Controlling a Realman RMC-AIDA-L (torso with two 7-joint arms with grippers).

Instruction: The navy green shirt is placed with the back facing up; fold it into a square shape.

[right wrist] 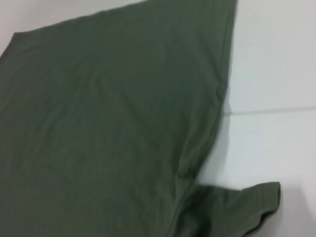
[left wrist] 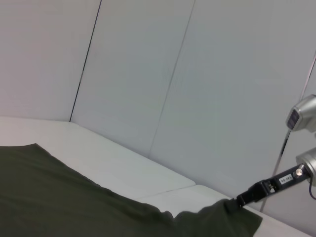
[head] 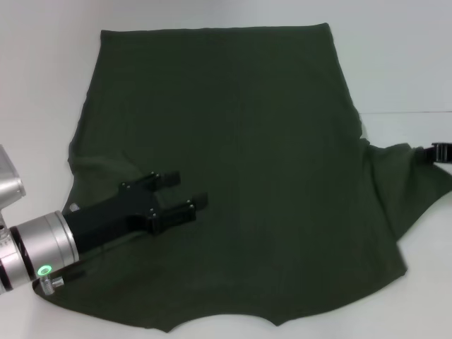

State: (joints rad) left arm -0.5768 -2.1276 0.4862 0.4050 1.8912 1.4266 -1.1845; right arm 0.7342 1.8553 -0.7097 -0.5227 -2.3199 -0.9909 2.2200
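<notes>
On the white table [head: 395,56] the navy green shirt [head: 247,141] is spread flat, its straight hem at the far side and one sleeve drawn out toward the robot's right. Over the shirt's left part the left gripper [head: 189,191] is held — its jaws parted, nothing between them. At the right sleeve's tip the right gripper [head: 441,152] is seen; it grips the cloth.

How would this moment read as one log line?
shirt: flat, left sleeve folded in | left gripper: open, over shirt | right gripper: at right sleeve | table
</notes>
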